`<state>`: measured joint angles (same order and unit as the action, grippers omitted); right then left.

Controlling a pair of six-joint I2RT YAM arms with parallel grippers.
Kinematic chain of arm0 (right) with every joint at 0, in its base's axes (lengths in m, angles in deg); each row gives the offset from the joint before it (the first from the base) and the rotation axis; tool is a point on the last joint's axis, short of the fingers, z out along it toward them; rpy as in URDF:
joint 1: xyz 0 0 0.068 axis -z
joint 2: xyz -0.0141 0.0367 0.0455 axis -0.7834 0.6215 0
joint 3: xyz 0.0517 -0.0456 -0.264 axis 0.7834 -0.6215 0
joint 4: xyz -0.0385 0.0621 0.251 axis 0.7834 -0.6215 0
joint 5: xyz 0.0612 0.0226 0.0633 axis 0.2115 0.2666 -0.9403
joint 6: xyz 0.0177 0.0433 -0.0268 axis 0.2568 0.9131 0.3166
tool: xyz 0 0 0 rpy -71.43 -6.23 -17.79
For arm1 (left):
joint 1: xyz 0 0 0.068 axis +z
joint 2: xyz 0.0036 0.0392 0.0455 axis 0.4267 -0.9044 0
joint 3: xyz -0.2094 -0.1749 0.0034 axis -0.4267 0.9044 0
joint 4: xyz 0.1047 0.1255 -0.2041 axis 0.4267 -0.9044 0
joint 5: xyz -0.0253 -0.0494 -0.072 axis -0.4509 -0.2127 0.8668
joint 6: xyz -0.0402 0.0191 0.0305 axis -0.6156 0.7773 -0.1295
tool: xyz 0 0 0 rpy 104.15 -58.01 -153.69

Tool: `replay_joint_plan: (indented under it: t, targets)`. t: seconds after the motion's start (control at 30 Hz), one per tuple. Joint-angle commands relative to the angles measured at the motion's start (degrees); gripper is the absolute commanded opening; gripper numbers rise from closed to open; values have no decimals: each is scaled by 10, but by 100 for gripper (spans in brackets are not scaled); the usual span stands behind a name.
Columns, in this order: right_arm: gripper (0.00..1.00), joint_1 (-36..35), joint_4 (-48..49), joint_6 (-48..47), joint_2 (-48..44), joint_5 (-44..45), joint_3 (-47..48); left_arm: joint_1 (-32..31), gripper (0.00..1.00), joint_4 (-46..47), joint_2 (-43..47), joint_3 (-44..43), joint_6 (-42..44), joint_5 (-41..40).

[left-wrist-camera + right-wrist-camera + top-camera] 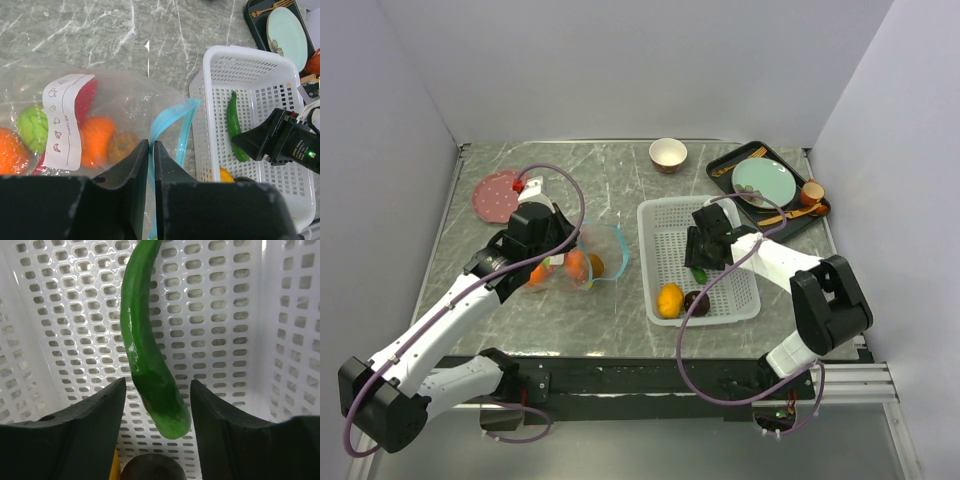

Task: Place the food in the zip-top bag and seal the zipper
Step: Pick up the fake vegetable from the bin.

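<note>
Bright, even light cast from overhead, faint soft shadows laid on the marble bench [620, 170], white glare seen along the green pepper [131, 340] and on the crinkled zip-top bag [130, 100], close right pincer fingers [75, 435] rendered dark and slightly soft.

White basket [665, 240], pink plate [498, 195], bowl [667, 153], black tray [718, 160].

A clear plastic zip-top bag [605, 245] with a teal-blue rim is lying on the grey marbled desk [620, 180], just left of a white rectangular mesh basket [670, 245], and holding orange fruit [577, 265]; the left arm's jaws are holding up its rim; the right arm's jaws are hanging over a slim green pepper [699, 274] in the basket; a yellow fruit [670, 300] and a dark round fruit [697, 300] are resting at the basket's near end.
</note>
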<state>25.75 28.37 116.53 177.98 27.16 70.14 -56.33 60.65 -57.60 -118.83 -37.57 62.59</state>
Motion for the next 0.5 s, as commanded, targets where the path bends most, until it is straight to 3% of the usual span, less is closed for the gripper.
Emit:
replay_joint_plan:
  t: [0.0, 0.23, 0.47]
  targets:
    - [56, 3, 0, -9, 7, -9, 6, 2, 15, 20, 1, -8, -2, -1]
    - [48, 2, -9, -18, 17, -27, 12, 2, 15, 15, 3, -9, -1, -6]
    - [47, -5, -16, -25, 29, -24, 16, 2, 15, 15, 5, -7, -2, -6]
